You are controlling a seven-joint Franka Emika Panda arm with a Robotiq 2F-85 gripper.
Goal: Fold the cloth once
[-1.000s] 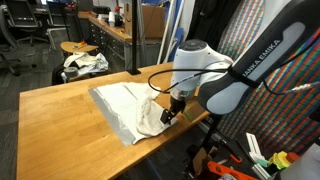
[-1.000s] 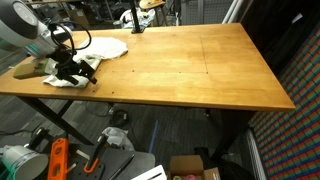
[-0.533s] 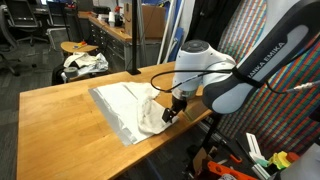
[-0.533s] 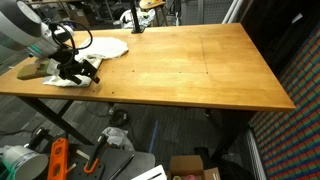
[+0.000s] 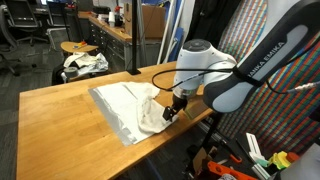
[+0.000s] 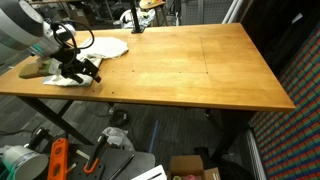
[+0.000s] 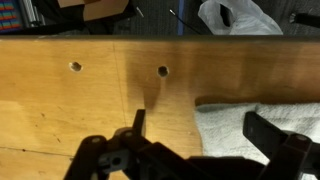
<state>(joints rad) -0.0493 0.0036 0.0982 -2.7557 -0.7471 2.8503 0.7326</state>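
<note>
The off-white cloth [image 5: 122, 104] lies spread on the wooden table [image 5: 60, 125], with its near end rumpled and a grey edge showing by the table's side. In an exterior view the cloth [image 6: 104, 47] lies on the table's left part. My gripper [image 5: 172, 110] hangs low over that rumpled end, close to the table edge, also seen in an exterior view as the gripper [image 6: 78, 68]. In the wrist view the gripper [image 7: 200, 128] is open, one finger [image 7: 138, 122] over bare wood and one over the cloth [image 7: 232, 122]. Nothing is held.
A stool carrying a white-and-dark fabric bundle [image 5: 85, 63] stands beyond the table's far end. Two small holes [image 7: 162, 71] mark the tabletop ahead of the gripper. Boxes lie on the floor below and an orange tool on a dark side table. Workbenches [image 5: 110, 30] stand behind.
The gripper has crept very slightly along the cloth's rumpled end. It stays open and the cloth lies as before.
</note>
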